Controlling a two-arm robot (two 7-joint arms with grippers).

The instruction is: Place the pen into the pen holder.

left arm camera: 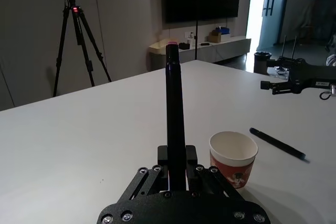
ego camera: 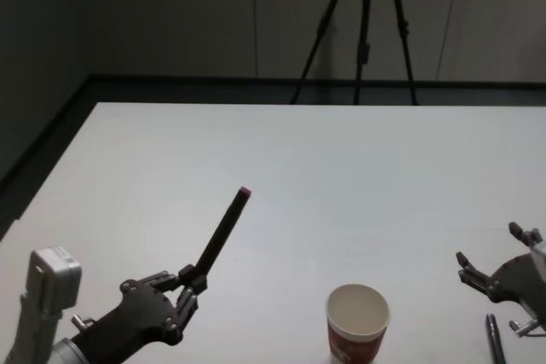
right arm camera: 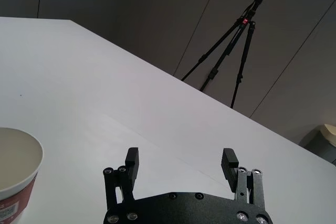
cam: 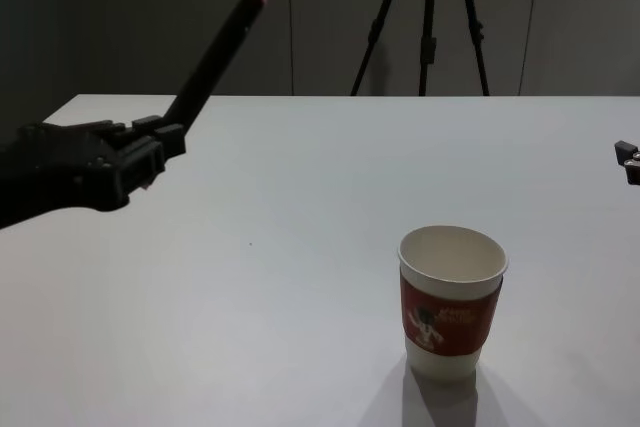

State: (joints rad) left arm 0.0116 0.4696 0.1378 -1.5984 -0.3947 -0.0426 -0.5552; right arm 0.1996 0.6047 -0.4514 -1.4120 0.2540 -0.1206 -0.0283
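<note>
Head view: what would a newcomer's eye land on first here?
The left gripper, at the near left, is shut on a dark pen with a reddish tip, held slanting up above the white table. The pen holder, a white cup with a red sleeve, stands upright near the front edge to its right. A second pen lies on the table near the open right gripper.

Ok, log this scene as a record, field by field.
left gripper: shut on held pen, raised above the table, left of cup
held pen: dark, pink tip, pointing up and away
cup: upright, empty, red sleeve
right gripper: open, holding nothing, right of cup
spare pen: flat on the table near right gripper
task state: no pen in cup yet
</note>
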